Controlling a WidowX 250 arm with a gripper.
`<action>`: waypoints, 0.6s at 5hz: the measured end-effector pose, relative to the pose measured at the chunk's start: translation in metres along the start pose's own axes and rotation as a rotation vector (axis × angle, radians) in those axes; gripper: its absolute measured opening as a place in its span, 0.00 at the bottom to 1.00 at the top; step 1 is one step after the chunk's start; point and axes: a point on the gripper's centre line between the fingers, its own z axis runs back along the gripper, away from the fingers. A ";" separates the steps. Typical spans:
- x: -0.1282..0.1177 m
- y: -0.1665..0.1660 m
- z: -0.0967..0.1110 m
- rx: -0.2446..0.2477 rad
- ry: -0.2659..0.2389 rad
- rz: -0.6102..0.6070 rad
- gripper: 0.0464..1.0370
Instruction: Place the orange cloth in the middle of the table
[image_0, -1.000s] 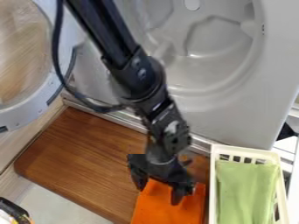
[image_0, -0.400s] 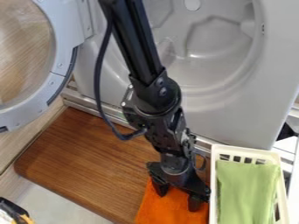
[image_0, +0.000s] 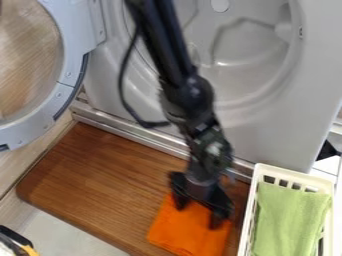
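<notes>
Your worktop (image_0: 100, 180) carries the cloth (image_0: 187, 235) off-centre, lower right in view. Your tool (image_0: 198, 216) stands wide open over it, seemingly gripping nothing. You're likely pressing on the cloth; next, slide it up-left.

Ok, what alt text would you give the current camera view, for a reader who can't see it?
Black robot end effector, fingers apart, at an orange cloth near the right end of a wooden tabletop. To the right, a cream basket holds a green cloth; behind stands a pale appliance, its round door open.
</notes>
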 end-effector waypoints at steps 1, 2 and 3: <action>-0.008 0.054 0.005 0.010 0.015 0.080 0.96; -0.005 0.073 0.014 0.010 -0.012 0.072 0.96; -0.006 0.089 0.013 -0.026 -0.030 0.082 0.96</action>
